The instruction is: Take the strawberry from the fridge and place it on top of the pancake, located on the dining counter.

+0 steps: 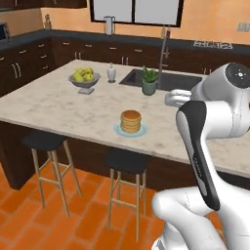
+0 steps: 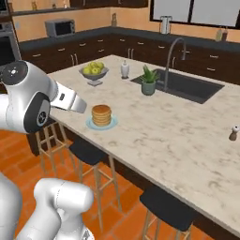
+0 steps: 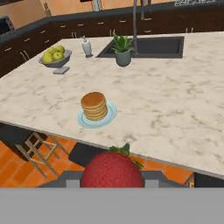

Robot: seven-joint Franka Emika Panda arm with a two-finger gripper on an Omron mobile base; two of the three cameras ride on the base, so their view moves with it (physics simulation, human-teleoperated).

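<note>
A: Nearest to the hand camera we see the strawberry (image 3: 112,169), big and red with its green leaves on top. The fingertips are hidden behind it, but we take it that the gripper is closed on the berry and pinches it between the two fingers.

B: Where is it compared with the pancake (image 3: 94,105)?

A: Well apart from it. The berry hangs before the near edge of the dining counter (image 3: 175,113), above the floor and the black stools (image 1: 128,161). The pancake stack sits on its light blue plate (image 3: 110,114), a little inside that edge. Beyond the pancake stand the bowl of yellow-green fruit (image 1: 85,77), a small potted plant (image 1: 149,80) and the black sink (image 2: 187,86).

B: How will the berry handle?

A: We judge it light and soft, easy to bruise, and its skin may slip. We would keep the hold on its widest part, gentle. The top pancake is flat but small, so a round berry could roll off; we should let it go low and near the middle.
</note>
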